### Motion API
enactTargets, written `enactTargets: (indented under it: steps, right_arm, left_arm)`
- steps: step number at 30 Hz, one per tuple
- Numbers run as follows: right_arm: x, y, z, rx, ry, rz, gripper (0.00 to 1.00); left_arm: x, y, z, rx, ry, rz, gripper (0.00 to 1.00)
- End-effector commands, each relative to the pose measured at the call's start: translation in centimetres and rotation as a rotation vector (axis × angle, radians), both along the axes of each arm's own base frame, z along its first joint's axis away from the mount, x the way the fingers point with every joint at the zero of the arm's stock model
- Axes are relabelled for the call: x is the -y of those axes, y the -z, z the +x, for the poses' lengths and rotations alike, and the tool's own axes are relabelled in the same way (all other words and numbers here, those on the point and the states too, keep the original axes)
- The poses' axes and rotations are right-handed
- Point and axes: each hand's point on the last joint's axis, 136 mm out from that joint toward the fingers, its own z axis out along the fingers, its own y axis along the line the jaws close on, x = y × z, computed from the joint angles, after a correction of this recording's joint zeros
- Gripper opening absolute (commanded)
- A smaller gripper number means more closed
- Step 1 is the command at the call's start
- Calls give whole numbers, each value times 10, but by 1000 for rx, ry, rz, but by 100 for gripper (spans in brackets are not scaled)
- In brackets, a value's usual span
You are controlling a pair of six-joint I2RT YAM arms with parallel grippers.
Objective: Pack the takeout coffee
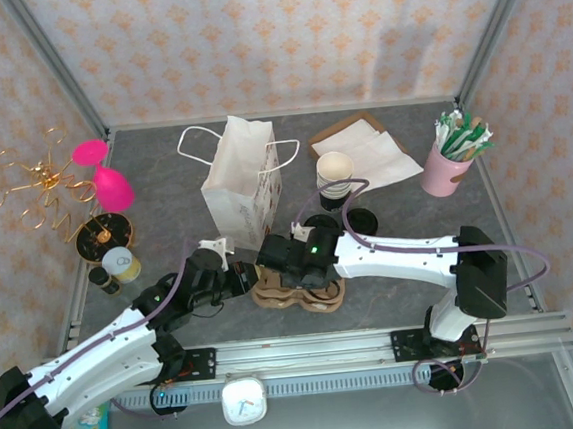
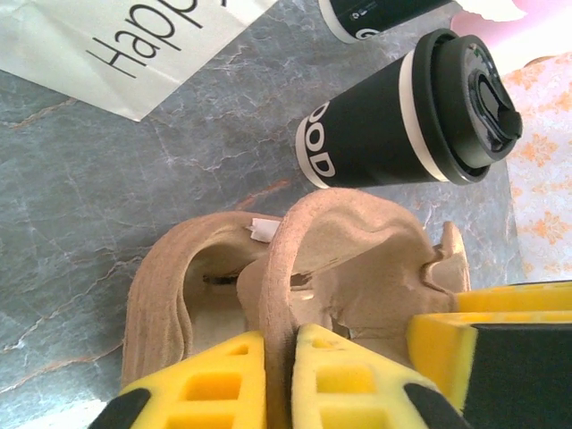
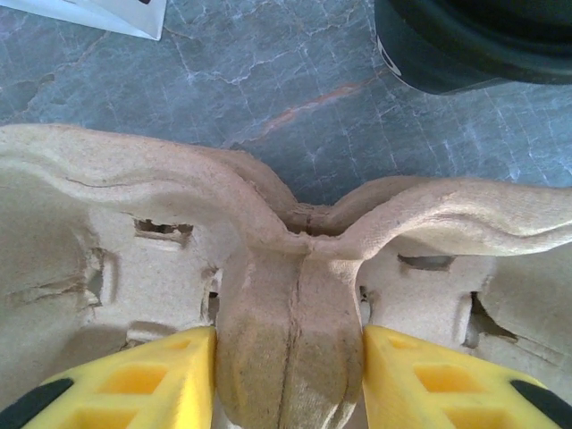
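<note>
Near the table front, left fingers and right fingers both clamp the pulp carrier (takeout coffee sits just beyond it, unpacked); 2 uneven pulls could rip it.

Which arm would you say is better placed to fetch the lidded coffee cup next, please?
Right, probably: the coffee cup stands just beyond the right gripper, while the left gripper, pinching the cup carrier by its wall, can steady it.
</note>
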Motion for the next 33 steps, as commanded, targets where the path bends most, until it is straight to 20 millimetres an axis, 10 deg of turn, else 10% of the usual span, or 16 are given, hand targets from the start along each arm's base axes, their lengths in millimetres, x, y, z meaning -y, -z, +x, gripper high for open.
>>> enactTargets:
  steps: [1, 13, 33]
  right_arm:
    - [4, 0, 2, 10, 3, -1, 46]
    - [-3, 19, -1, -28, 25, 6, 63]
    - [-9, 4, 5, -11, 101, 197, 64]
  left_arm:
    - [4, -19, 4, 54, 18, -30, 9]
    - [5, -24, 2, 64, 21, -63, 1]
    - [7, -58, 1, 82, -36, -250, 0]
